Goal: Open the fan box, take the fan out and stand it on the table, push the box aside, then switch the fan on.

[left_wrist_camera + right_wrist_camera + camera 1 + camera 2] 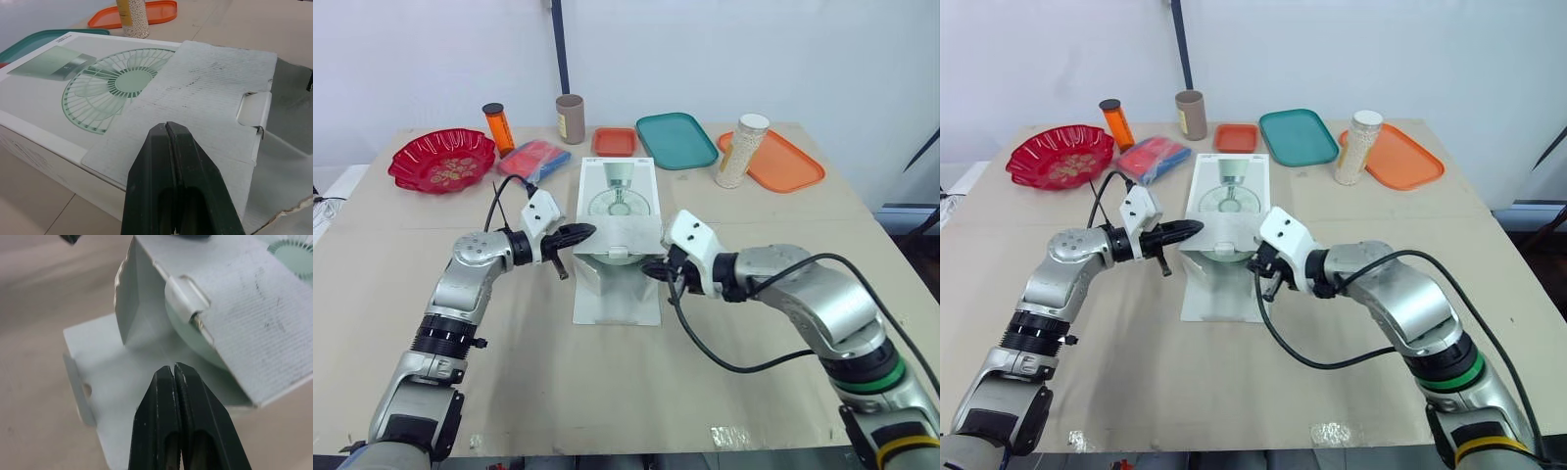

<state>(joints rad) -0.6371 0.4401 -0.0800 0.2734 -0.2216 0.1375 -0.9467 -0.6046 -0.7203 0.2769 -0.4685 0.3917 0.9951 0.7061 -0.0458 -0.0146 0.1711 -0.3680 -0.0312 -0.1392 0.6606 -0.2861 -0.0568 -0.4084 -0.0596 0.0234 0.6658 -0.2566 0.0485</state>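
Box-opening step looks done: white cardboard fan box (619,186) lies flat mid-bench (607,392) with near-end flaps open and pale green fan (188,335) inside, left gripper (579,233) and right gripper (653,268) at its mouth, fingers together; next, part fingers, pull fan out.

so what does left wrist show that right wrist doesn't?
Left wrist adds more of the fan picture printed on the box top, plus teal tray, orange tray and bead jar behind. Right wrist adds the box's open end: pale green fan edge inside, lower flap flat on the table. Both: the folded-back top flap and tab, with the left gripper or right gripper shut in front.
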